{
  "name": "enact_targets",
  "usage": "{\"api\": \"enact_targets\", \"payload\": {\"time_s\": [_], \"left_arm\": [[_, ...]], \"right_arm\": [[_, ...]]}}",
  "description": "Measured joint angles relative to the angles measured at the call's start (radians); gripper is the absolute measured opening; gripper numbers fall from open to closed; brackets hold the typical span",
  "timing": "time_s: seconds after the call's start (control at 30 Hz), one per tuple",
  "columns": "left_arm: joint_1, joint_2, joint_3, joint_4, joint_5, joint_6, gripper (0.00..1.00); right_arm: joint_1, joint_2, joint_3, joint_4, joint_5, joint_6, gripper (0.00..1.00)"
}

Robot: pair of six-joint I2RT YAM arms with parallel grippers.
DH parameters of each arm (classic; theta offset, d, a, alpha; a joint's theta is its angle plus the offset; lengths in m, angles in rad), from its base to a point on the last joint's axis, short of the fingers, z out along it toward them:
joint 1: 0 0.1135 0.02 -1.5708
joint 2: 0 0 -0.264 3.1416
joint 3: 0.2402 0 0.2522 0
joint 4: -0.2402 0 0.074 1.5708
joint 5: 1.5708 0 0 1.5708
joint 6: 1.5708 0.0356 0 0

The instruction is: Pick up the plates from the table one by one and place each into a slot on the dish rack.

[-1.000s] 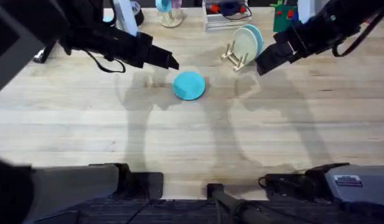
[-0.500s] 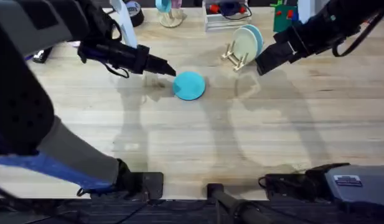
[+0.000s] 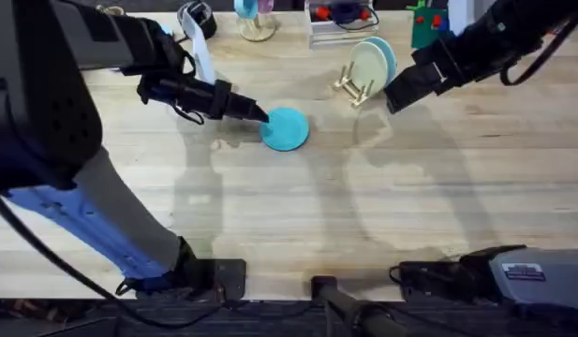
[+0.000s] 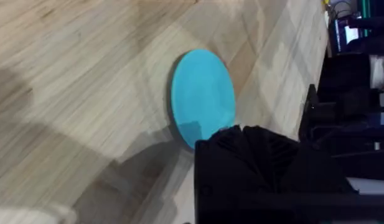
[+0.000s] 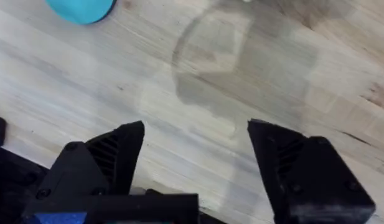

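Observation:
A teal-blue plate lies flat on the wooden table, near the middle toward the back. My left gripper reaches in from the left, and its tip sits at the plate's left edge. In the left wrist view the same plate lies just beyond the black gripper body. A pale yellow plate stands upright in a slot of the dish rack, with a blue edge behind it. My right gripper hovers just right of the rack. It stands open over bare wood, with the teal plate farther off.
Clutter lines the back edge: a clear plastic tray, a green object, a black tape roll and a small stand. The wide front half of the table is bare wood.
My left arm has come down, bringing its tip up to the teal plate's left edge. The right arm and both plates have stayed where they were.

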Motion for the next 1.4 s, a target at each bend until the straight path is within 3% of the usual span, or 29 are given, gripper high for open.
{"api": "enact_targets", "payload": {"time_s": [0.73, 1.07, 1.4], "left_arm": [[0.0, 0.127, 0.001, 0.043, 0.002, 0.001, 0.042], [-0.004, 0.131, 0.005, 0.106, 0.0, -0.073, 0.042], [-0.029, 0.131, 0.006, 0.106, -0.034, -0.101, 0.041]], "right_arm": [[0.0, 0.0, 0.0, 0.0, 0.0, 0.0, 0.995], [0.0, 0.0, 0.0, 0.0, 0.0, 0.0, 0.993], [0.0, 0.0, 0.0, 0.0, 0.0, 0.0, 0.995]]}}
